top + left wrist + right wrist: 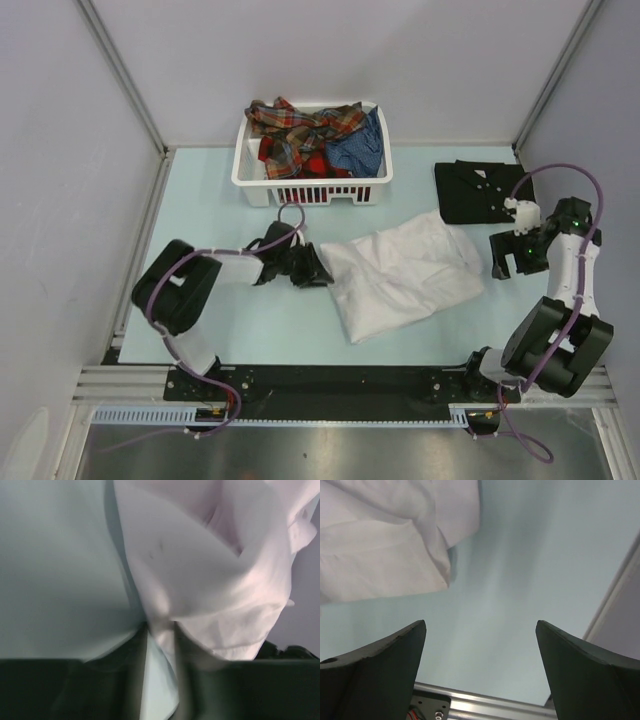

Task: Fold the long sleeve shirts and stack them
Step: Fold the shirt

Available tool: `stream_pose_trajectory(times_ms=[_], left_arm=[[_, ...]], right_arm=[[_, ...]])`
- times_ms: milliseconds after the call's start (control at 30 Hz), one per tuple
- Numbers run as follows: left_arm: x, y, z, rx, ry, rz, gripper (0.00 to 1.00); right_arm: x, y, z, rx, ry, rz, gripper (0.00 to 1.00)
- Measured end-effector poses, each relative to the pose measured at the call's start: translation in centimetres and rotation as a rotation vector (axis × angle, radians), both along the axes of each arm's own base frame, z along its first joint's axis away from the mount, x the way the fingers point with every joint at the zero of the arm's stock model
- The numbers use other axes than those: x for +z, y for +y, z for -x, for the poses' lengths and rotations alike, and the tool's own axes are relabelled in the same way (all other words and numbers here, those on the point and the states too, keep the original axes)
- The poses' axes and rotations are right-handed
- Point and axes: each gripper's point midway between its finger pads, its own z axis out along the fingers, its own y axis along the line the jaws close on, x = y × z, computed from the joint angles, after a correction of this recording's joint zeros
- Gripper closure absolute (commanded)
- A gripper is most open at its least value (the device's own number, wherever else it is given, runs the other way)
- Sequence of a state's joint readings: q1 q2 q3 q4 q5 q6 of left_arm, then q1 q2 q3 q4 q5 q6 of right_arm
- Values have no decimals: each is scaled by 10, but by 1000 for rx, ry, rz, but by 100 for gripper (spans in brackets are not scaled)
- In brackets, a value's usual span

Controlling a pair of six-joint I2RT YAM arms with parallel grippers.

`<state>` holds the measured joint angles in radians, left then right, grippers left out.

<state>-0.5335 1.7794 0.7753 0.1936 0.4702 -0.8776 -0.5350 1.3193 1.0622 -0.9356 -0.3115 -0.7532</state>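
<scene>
A white long sleeve shirt point(400, 275) lies crumpled flat in the middle of the table. My left gripper point(318, 268) is at its left edge, slightly open and opening, letting go of the white cloth point(200, 565). A black shirt point(480, 190) lies folded at the back right. My right gripper point(505, 258) hovers open just off the white shirt's right edge point(380, 545), nothing between its fingers point(480, 630). Plaid shirts point(300, 125) and a blue one point(360, 148) are heaped in the basket.
The white slatted basket point(312, 185) stands at the back centre against the wall. Grey walls close the table on three sides. A metal rail point(485, 702) runs along the near edge below the right gripper.
</scene>
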Motion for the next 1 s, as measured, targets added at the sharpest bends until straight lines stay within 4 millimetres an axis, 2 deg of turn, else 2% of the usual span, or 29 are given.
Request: stream_pose_trajectory(times_ms=[100,200,300,433,533,567,633,733,833,900,1000], left_arm=[[2,13,46,-67,69,-14,49],[17,22,69,-138,47,-16,46],[51,39,58,-183,-97,2,45],[96,59,18,-264,-371,-36,42],[114,56,1,-448,-564,-65,39],[115,53,-3,-520,-604,-71,34],[106,48,-11,-647,-645,-78,33],[74,46,-19,-802,-664,-95,32],[50,51,-13,-901,-660,-100,32],[44,51,-15,-946,-672,-104,32],[47,45,-29,-986,-705,-103,32]], right_arm=[[-9,17,-10,46,23,-25,14],[-21,26,-12,51,64,-69,25],[-32,35,-14,49,100,-108,31],[-54,49,-12,45,145,-144,33],[-75,56,-12,30,192,-164,34],[-80,58,-12,22,205,-167,34],[-94,61,-12,13,238,-166,37],[-103,64,-20,14,246,-141,45],[-105,69,-32,28,236,-108,53],[-106,73,-42,40,222,-85,55],[-106,79,-56,55,203,-62,56]])
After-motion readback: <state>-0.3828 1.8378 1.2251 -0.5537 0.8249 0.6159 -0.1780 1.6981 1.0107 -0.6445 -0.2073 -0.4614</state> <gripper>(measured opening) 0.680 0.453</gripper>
